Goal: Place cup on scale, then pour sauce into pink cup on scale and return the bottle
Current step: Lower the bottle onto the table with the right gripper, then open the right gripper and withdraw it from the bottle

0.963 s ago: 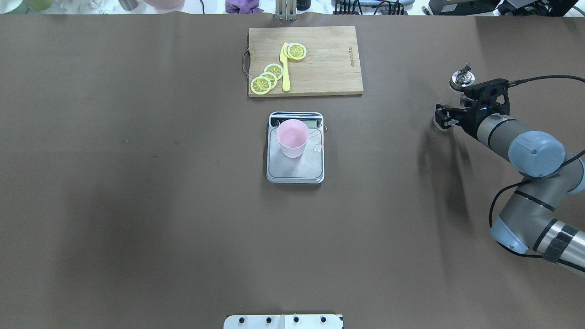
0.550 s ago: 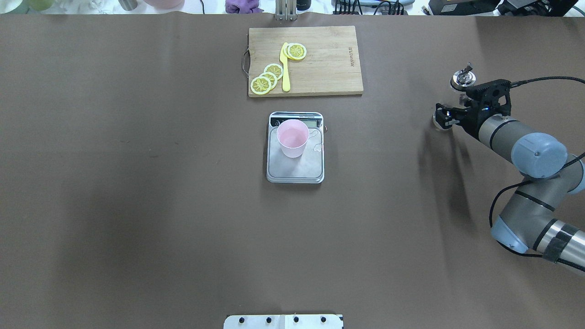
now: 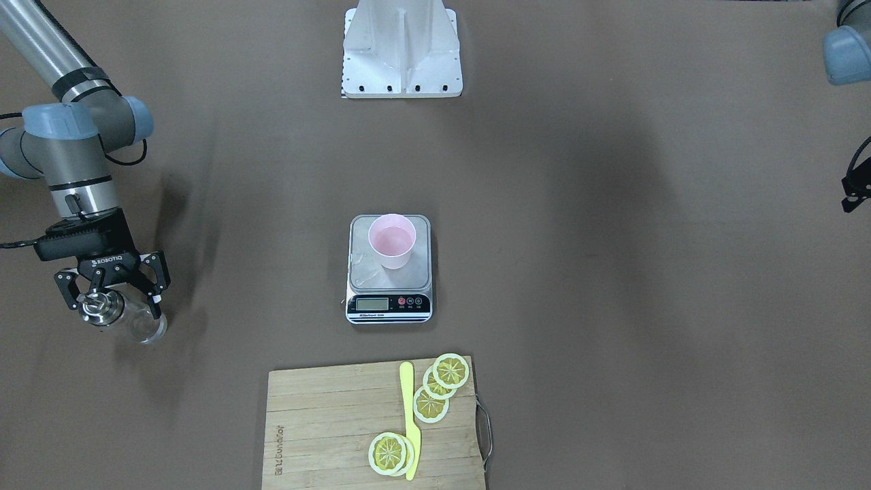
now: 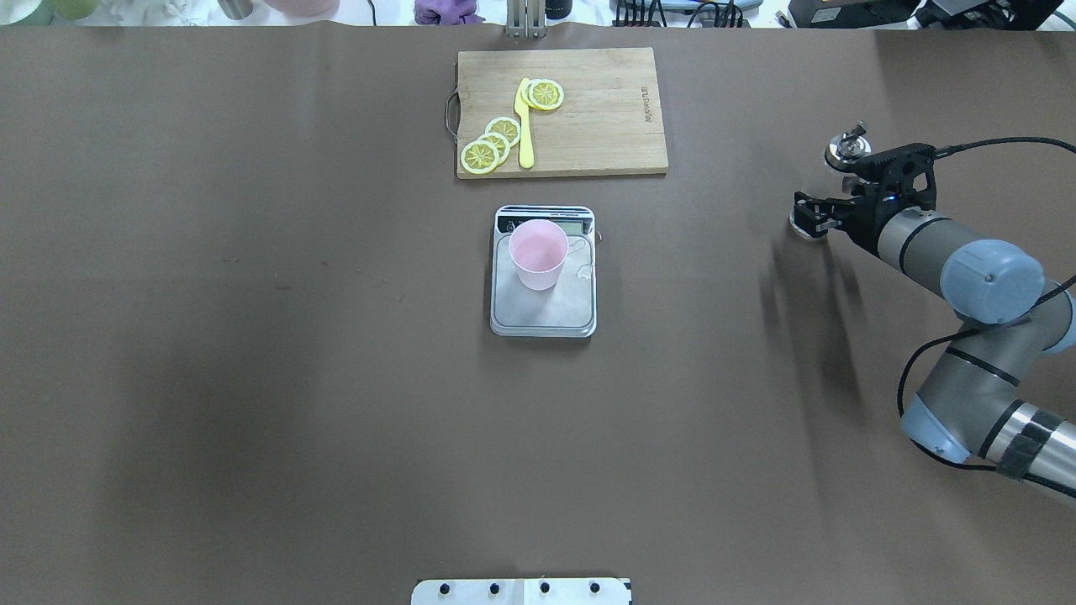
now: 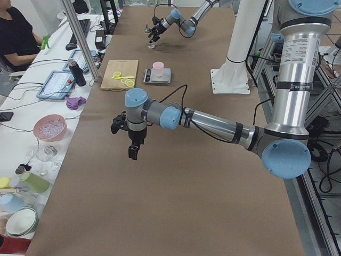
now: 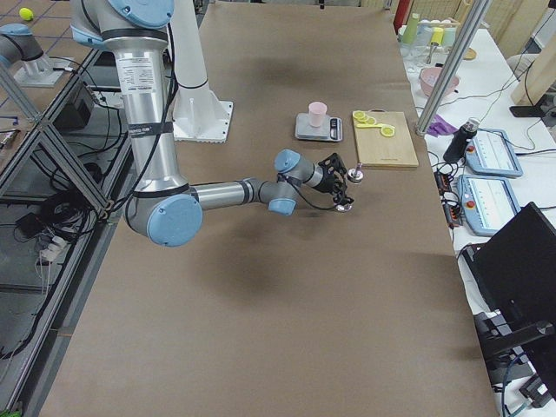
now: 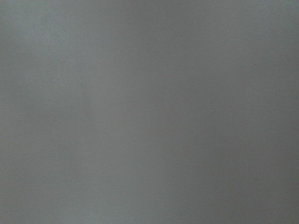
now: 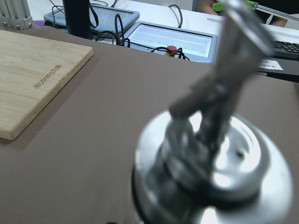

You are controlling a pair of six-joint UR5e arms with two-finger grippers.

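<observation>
The pale pink cup [image 4: 538, 252] stands upright on the silver scale [image 4: 546, 318] at mid-table, near its display strip [image 3: 388, 304]. My right gripper [image 3: 113, 304] is at the table's right side. It is opening around the clear glass bottle [image 3: 144, 328], fingers on either side of the glass below the metal pourer cap [image 4: 843, 153]. The bottle is upright, with its base at or just above the table. The cap takes up the lower right of the right wrist view [image 8: 210, 158]. My left gripper [image 5: 132, 153] hangs over bare table far from the scale. It is open.
A wooden cutting board [image 4: 588, 118] lies just beyond the scale, with lemon slices [image 4: 492, 143] and a yellow knife [image 4: 525, 126] on it. The robot's base mount [image 3: 401, 51] is at the near edge. Tablets and cables lie past the far edge. The left wrist view shows only grey.
My right gripper and the bottle have shifted slightly left, and the cap sits a little lower in the overhead view. The cup and scale have not moved.
</observation>
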